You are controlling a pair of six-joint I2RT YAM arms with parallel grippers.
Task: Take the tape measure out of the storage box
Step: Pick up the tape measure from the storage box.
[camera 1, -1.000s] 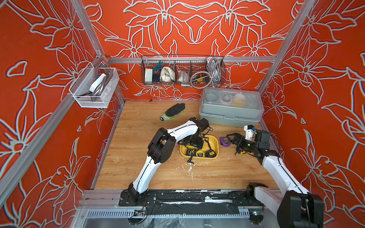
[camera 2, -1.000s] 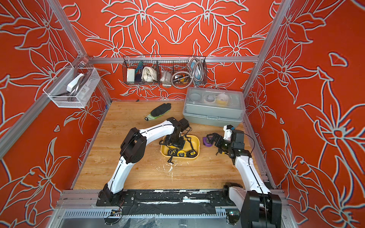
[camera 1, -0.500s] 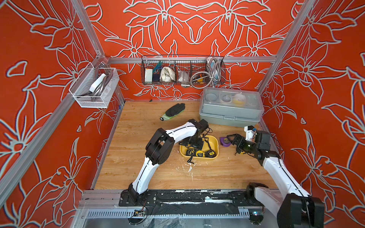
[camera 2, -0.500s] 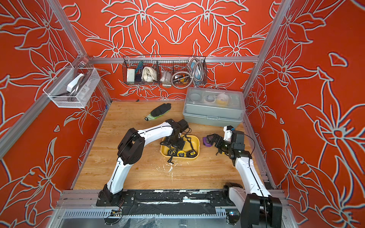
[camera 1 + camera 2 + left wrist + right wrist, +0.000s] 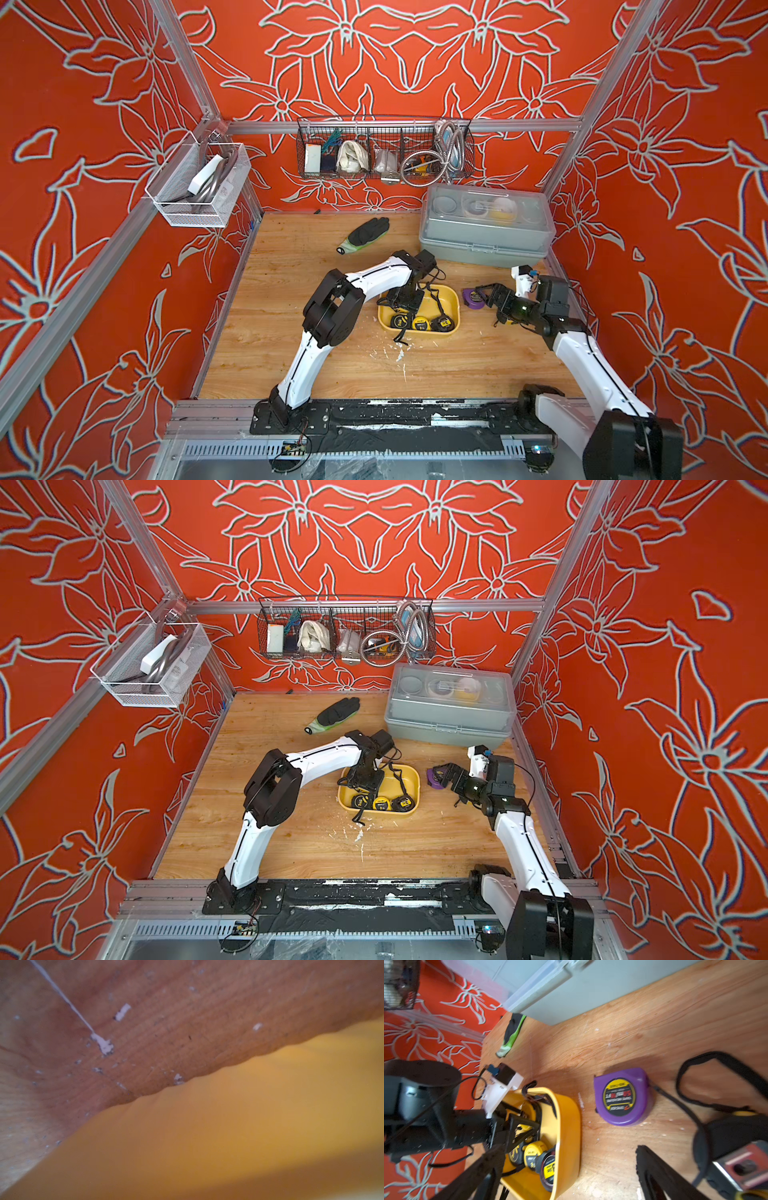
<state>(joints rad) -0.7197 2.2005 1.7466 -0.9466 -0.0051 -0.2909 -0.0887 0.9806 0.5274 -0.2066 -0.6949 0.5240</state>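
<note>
**A:** Top views first. Where is the left gripper [image 5: 402, 300]?

**B:** Down inside the storage box [image 5: 451, 305], at its left rear end. Both top views show that, but its body hides the jaws and whatever lies beneath. The box's long axis runs across the table [image 5: 291, 332]. A row of three [image 5: 420, 323] more tape measures lies along the near wall, faces up.

**A:** And the right gripper [image 5: 491, 300]?

**B:** Spread wide and empty, outside the box beside a purple tape measure [image 5: 473, 298]. The left arm is clearly nearer.

**A:** Left wrist view?

**B:** Only blurred yellow box wall against wood. No jaws in sight.

**A:** Right wrist view?

**B:** There the left gripper [image 5: 519, 1126] looks clamped on a yellow-and-black tape measure [image 5: 529, 1108] in the box. It sits straight below the wrist. Which way it points, and its long axis, I cannot tell. I judge a straight lift clears the low rim.
</note>
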